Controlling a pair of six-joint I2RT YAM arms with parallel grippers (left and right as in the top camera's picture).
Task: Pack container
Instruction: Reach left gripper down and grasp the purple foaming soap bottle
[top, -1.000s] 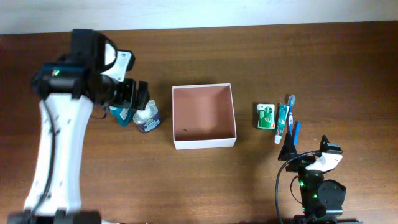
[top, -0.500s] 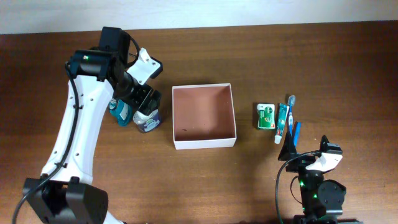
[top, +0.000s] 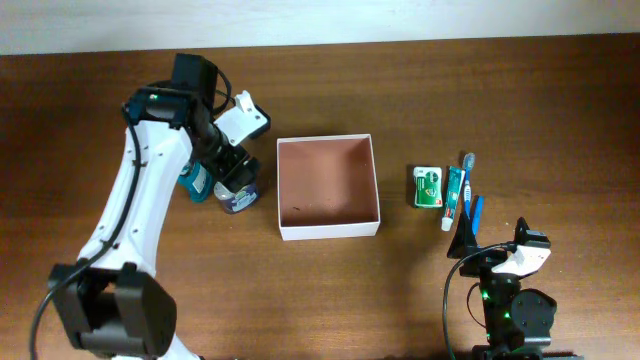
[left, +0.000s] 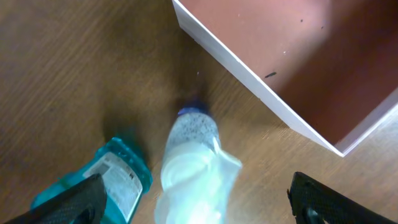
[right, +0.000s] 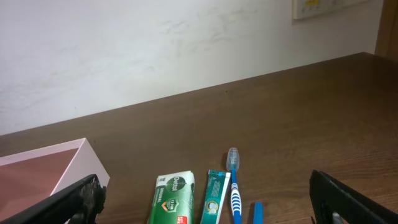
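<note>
The container (top: 328, 231) is a shallow square box with white walls and a reddish-brown inside, mid-table; a corner shows in the left wrist view (left: 261, 93) and its edge in the right wrist view (right: 71, 168). My left gripper (top: 232, 170) is open, fingers either side of a pale-topped bottle (top: 238, 196) (left: 193, 165), above it. A teal bottle (top: 196, 184) (left: 109, 180) stands just left. My right gripper (top: 468, 240) is open and empty, parked at the front right, facing a green soap pack (right: 169, 199), a toothpaste tube (right: 216, 198) and a blue toothbrush (right: 234, 186).
The soap pack (top: 428, 187), toothpaste (top: 455, 195) and toothbrush (top: 466, 185) lie in a row right of the container. A small blue item (top: 477, 210) (right: 257, 211) lies beside them. A white wall backs the table's far edge.
My left arm has turned and come lower over the two bottles, bringing its open gripper closer to the pale bottle. The right arm has not moved.
</note>
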